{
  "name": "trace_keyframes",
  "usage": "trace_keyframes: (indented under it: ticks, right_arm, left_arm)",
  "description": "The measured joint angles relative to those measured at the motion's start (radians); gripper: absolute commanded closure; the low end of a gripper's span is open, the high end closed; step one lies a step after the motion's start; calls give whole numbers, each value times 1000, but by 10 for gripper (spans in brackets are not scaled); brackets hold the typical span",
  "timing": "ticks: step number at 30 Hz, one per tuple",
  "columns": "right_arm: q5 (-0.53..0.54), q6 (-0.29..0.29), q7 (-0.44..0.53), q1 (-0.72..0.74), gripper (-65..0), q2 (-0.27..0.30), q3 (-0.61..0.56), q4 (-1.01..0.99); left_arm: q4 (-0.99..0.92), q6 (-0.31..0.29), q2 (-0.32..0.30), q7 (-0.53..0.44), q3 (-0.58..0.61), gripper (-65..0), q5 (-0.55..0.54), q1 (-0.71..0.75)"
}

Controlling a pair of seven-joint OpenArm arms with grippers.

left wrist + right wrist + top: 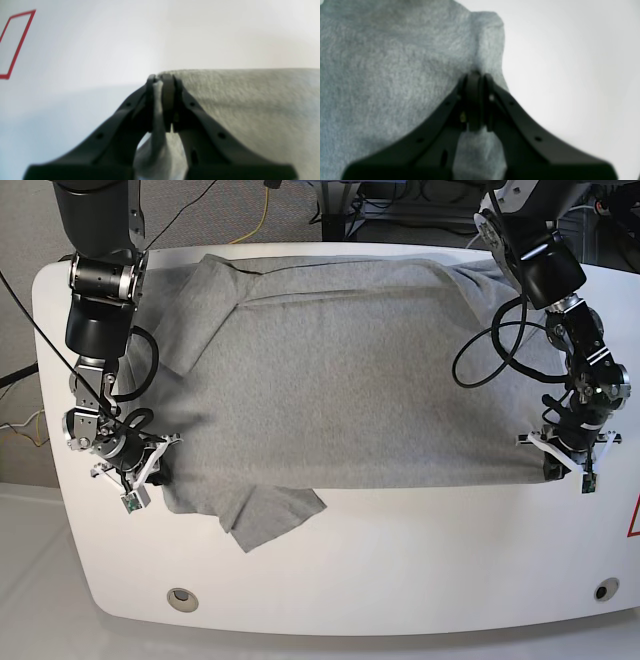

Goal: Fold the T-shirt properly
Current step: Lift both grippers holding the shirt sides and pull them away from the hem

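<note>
T-shirt (340, 370) lies spread across the table (400, 570), reaching from base-view left to right, far edge near the table's back rim, one sleeve (272, 515) lying past the near edge at left. Right hand (150, 470) sits at the shirt's near-left corner, left hand (556, 462) at its near-right corner. Bare table lies in front of the shirt.

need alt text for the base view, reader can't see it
A grey T-shirt lies spread across a white table, pinched at its near edge by two black robot arms: the right gripper at the view's left, the left gripper at its right. One sleeve sticks out toward the table's near edge.
</note>
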Motion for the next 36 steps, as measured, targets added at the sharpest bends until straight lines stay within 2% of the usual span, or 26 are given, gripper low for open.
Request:
trace_keyframes:
  ticks: [6,16,32,36]
  right_arm:
    - [-1,0,-69,-43,-29,3,1,126]
    - [3,0,-130,-111,-29,0,26,278]
    - [8,3,-134,-181,-29,35,60,294]
    - [12,7,-160,-191,-29,50,60,293]
  left_arm:
    - [12,0,16,58,2,-5,0,0]
    - [14,1,29,80,0,-5,3,0]
    - [16,0,34,74,2,-5,-6,61]
    - [27,-1,35,87,4,-5,0,86]
